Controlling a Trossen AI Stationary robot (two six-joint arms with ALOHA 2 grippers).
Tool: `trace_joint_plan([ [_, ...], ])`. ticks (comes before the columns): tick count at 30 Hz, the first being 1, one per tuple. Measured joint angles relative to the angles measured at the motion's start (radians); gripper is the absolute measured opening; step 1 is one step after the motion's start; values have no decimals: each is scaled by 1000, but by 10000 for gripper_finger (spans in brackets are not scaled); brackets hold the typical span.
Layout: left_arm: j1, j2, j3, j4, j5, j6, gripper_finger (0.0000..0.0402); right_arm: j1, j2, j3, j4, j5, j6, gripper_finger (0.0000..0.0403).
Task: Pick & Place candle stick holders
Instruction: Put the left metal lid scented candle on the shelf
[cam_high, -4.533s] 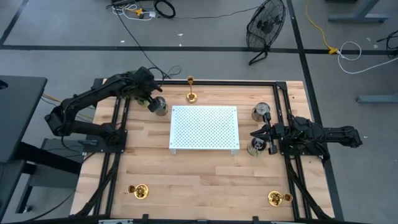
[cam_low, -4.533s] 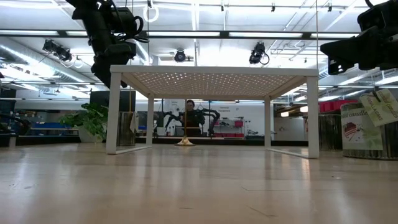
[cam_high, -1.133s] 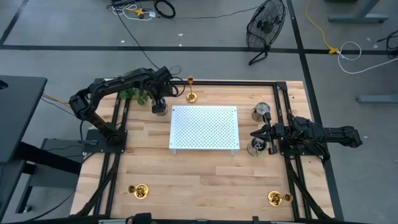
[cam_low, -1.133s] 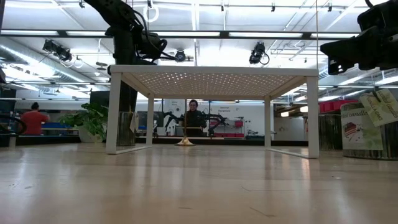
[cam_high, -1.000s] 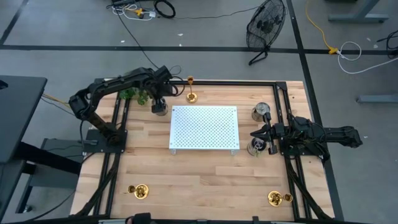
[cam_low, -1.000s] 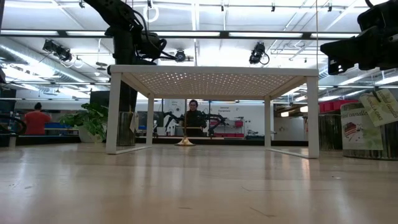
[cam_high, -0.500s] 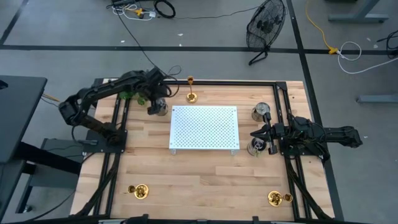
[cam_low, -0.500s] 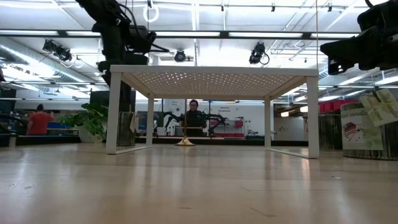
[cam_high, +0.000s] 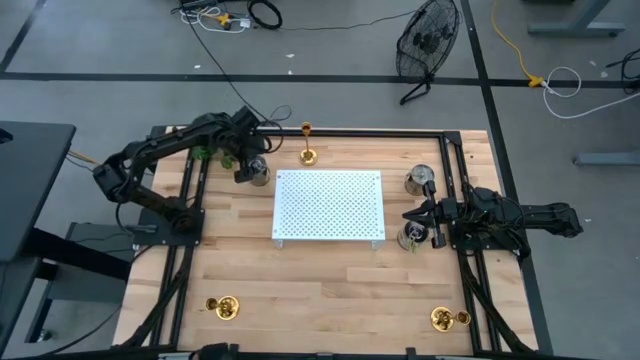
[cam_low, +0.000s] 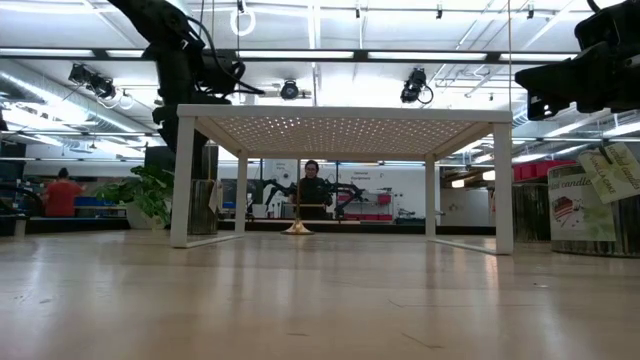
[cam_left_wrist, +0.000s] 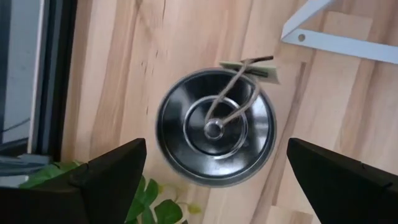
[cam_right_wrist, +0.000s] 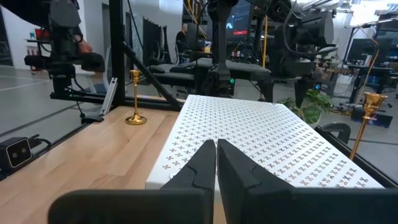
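**Left hand lowers over the tin**

Your left hand (cam_high: 243, 160) has come down near the tall candle stick holder (cam_high: 308, 144) since a second ago, fingers apart above a round dark tin (cam_left_wrist: 215, 127). The holder stands upright at the desk's (cam_high: 330, 290) far edge. Your right hand (cam_high: 412, 215) waits, pinched together

Bright, even overhead lighting; slight wrist-view blur.

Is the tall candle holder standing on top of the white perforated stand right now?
No, the tall candle holder stands on the wooden table, just beyond the white perforated stand.
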Motion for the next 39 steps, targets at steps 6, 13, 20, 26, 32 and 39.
trace_joint_plan([
  [6, 2, 36, 0, 11, 12, 28, 399, 0, 0, 0, 0, 0, 0, 21],
  [13, 2, 74, 0, 32, 7, 35, 399, 0, 0, 0, 0, 0, 0, 21],
  [20, 2, 93, 0, 51, 12, 36, 399, 0, 0, 0, 0, 0, 0, 21],
  [26, 8, 124, 0, 49, 18, 34, 399, 0, 0, 0, 0, 0, 0, 21],
  [32, 8, 146, 0, 50, 19, 34, 399, 0, 0, 0, 0, 0, 0, 21],
  [39, 8, 149, 0, 52, 19, 27, 399, 0, 0, 0, 0, 0, 0, 21],
])
